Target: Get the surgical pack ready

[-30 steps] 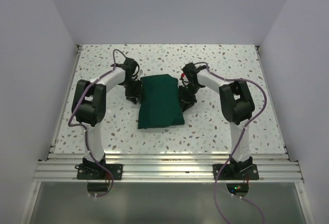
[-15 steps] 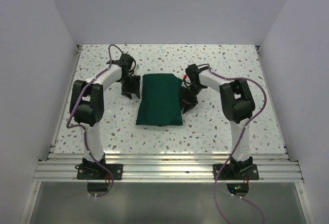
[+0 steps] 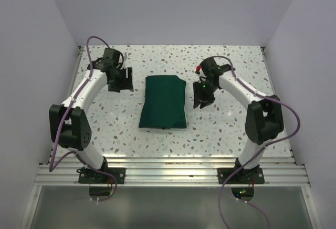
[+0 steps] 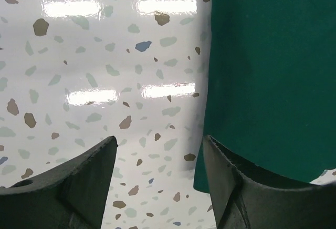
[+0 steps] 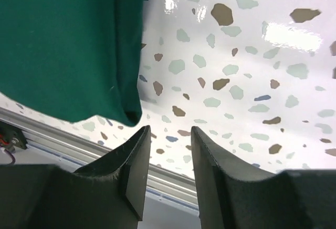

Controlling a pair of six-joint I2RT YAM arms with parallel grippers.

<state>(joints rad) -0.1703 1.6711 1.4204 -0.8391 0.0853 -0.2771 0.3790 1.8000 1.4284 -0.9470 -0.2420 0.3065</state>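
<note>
The speckled white bench point(image 3: 231, 129) is filling the middle of the top view, with plain pale walls point(image 3: 31, 55) rising on three sides and an aluminium rail point(image 3: 168, 174) running along its near edge, where both arm bases are sitting. The left arm point(image 3: 86, 90) is reaching up and inward from its base, and the right arm point(image 3: 241, 90) is mirroring it on the other side, each carrying a purple cable looping along its length. Between them the surgical pack point(image 3: 164, 103), a dark green fabric drape folded into an upright rectangle, is lying flat on the bench near its centre, with nothing gripping it. The left claw point(image 3: 125, 82) is hanging beside the pack's far left corner, apart from the cloth; the right claw point(image 3: 202, 99) is hanging just off the pack's right edge, also apart from it. In the left wrist view the left claw point(image 4: 157, 150) is standing wide apart with bare bench and a corner of the pack showing between its fingers, and the pack point(image 4: 268, 71) is filling the right side of the view. In the right wrist view the right claw point(image 5: 170, 134) is showing a narrow gap, holding nothing, while a corner of the pack point(image 5: 63, 40) is lying just past its left finger
</note>
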